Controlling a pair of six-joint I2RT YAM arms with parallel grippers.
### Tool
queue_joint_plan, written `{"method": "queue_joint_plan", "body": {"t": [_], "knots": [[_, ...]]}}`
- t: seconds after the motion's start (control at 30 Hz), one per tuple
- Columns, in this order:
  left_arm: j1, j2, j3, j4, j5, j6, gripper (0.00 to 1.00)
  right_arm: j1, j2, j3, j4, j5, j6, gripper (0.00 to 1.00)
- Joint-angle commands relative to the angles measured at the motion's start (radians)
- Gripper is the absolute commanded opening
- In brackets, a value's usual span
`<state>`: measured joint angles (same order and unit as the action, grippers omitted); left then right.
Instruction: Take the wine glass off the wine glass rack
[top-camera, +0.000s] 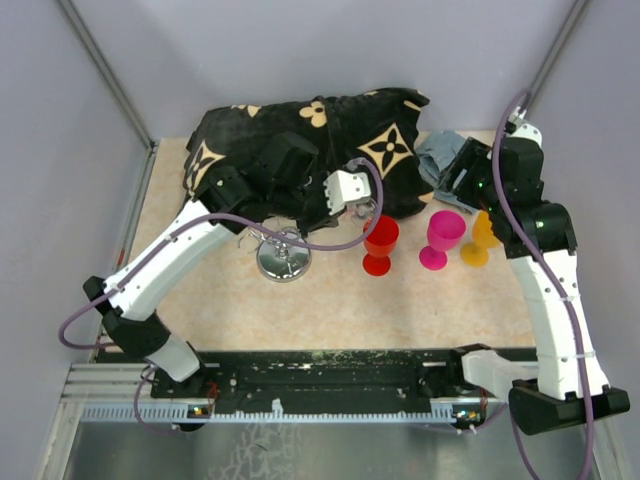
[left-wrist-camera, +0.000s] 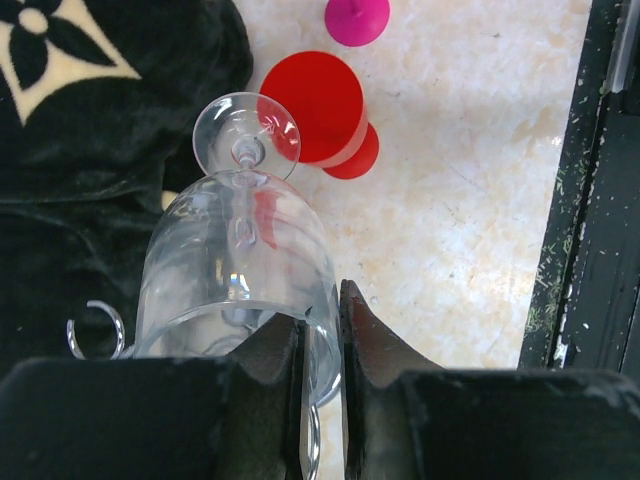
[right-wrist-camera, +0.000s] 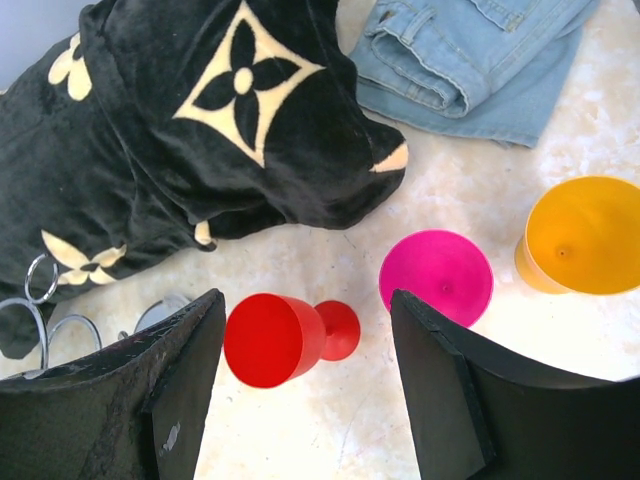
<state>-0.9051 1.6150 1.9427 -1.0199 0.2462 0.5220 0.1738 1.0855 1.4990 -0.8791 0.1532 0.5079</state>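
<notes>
My left gripper (left-wrist-camera: 318, 308) is shut on the rim of the clear wine glass (left-wrist-camera: 235, 250), one finger inside the bowl and one outside. The glass points away from the wrist, its round foot (left-wrist-camera: 246, 134) toward the red goblet (left-wrist-camera: 312, 105). A chrome loop (left-wrist-camera: 96, 326) of the wine glass rack shows just left of the bowl; I cannot tell whether they touch. From above, the left gripper (top-camera: 352, 196) hangs right of the rack's mirrored base (top-camera: 283, 263). My right gripper (right-wrist-camera: 305, 295) is open and holds nothing, above and to the right of the red goblet (right-wrist-camera: 272, 338).
Red (top-camera: 380, 240), pink (top-camera: 441, 238) and orange (top-camera: 479, 240) goblets stand in a row right of the rack. A black blanket with cream flowers (top-camera: 300, 140) lies behind, with folded jeans (top-camera: 440, 155) to its right. Grey walls close off the back and sides.
</notes>
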Motion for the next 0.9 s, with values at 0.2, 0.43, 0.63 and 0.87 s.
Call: {"method": "queue_joint_plan", "body": {"t": [0.2,0.43,0.63,0.87], "knots": [[-0.001,-0.093,-0.027,-0.003,-0.022,0.031,0.0,-0.007,0.005,-0.025,0.059,-0.021,0.016,0.67],[-0.019,-0.086,-0.041,-0.072,-0.004,0.023,0.0,-0.007,0.006,-0.029,0.062,-0.026,0.02,0.67],[-0.033,-0.048,-0.028,-0.134,-0.01,0.034,0.0,-0.007,-0.003,-0.042,0.061,-0.026,0.02,0.67],[-0.037,0.009,-0.03,-0.16,-0.012,0.056,0.0,-0.007,-0.018,-0.067,0.066,-0.027,0.02,0.67]]}}
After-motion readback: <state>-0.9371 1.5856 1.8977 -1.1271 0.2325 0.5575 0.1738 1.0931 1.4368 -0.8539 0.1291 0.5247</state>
